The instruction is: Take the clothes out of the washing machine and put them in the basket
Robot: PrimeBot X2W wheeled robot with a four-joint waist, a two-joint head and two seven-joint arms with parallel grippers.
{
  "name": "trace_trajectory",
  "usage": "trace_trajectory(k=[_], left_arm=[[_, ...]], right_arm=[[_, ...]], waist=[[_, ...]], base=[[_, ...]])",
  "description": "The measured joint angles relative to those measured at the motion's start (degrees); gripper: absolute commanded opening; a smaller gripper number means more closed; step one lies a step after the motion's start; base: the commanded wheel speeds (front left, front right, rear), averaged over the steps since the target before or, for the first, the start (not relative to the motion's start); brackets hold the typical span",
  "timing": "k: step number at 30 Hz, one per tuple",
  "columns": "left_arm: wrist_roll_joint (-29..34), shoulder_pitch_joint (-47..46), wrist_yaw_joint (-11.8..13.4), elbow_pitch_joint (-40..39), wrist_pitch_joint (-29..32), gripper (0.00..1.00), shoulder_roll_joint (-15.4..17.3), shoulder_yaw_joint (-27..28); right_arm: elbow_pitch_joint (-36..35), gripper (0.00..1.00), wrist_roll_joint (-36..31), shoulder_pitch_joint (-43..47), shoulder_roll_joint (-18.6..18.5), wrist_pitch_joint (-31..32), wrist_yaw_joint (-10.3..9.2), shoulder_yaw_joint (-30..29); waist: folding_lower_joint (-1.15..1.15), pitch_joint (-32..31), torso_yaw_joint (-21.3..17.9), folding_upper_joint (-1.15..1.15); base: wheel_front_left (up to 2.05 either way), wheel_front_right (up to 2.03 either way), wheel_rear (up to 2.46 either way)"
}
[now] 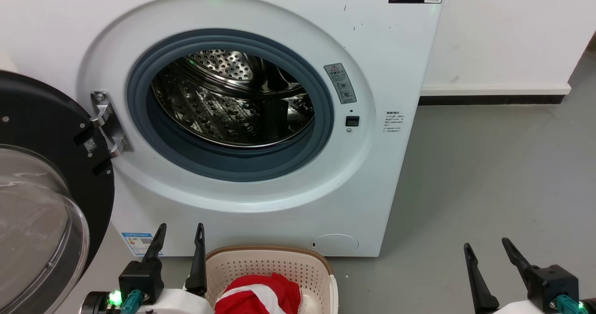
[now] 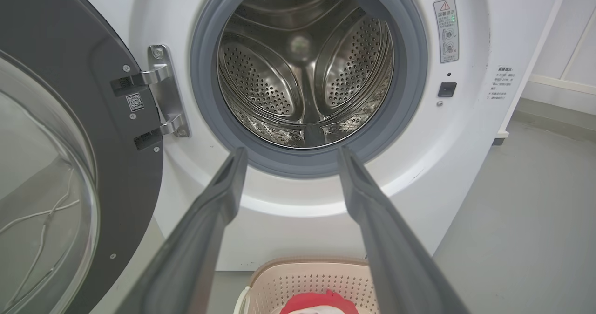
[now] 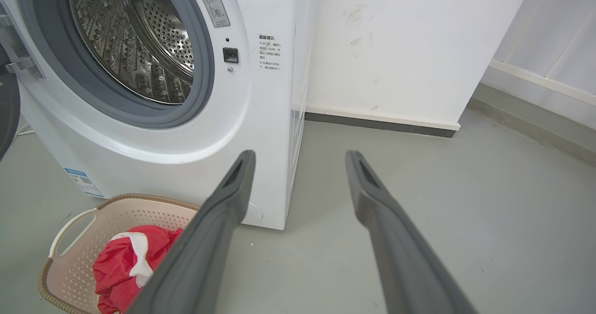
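Observation:
The white washing machine (image 1: 382, 58) stands with its black-framed glass door (image 1: 42, 202) swung open to the left; its steel drum (image 1: 233, 99) holds no fabric that I can see. Red and white clothes (image 1: 260, 295) lie bundled in the cream basket (image 1: 270, 260) on the floor in front of the machine. My left gripper (image 1: 181, 232) is open just left of the basket, nothing between its fingers. My right gripper (image 1: 489, 245) is open over bare floor at the lower right. The wrist views show the clothes (image 3: 125, 262) in the basket (image 3: 74, 221) and the drum (image 2: 305, 67).
Grey floor (image 1: 489, 174) stretches to the right of the machine up to a white wall (image 1: 503, 30) with a dark skirting strip. The open door takes up the space at the left.

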Motion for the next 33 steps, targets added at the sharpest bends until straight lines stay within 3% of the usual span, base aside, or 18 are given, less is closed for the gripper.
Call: trace_trajectory(k=[27,28,33], left_arm=[[-0.82,-0.55,1.25,0.12,-0.03,1.00,1.21,-0.59],[-0.86,-0.50,1.29,0.13,-0.02,0.00,1.18,-0.63],[-1.60,0.98,1.22,2.74,0.55,0.00,0.80,-0.71]], right_arm=[[0.87,1.00,1.15,-0.02,0.00,-0.59,0.00,0.69],[0.98,0.00,1.21,0.01,0.01,-0.59,0.01,0.73],[3.30,0.00,2.11,0.59,0.01,-0.53,0.01,0.87]], waist=[[0.00,0.62,-0.62,0.00],[0.00,0.63,-0.59,0.00],[0.00,0.68,-0.59,0.00]], base=[[0.00,0.00,0.00],[0.00,0.00,0.00],[0.00,0.00,0.00]])
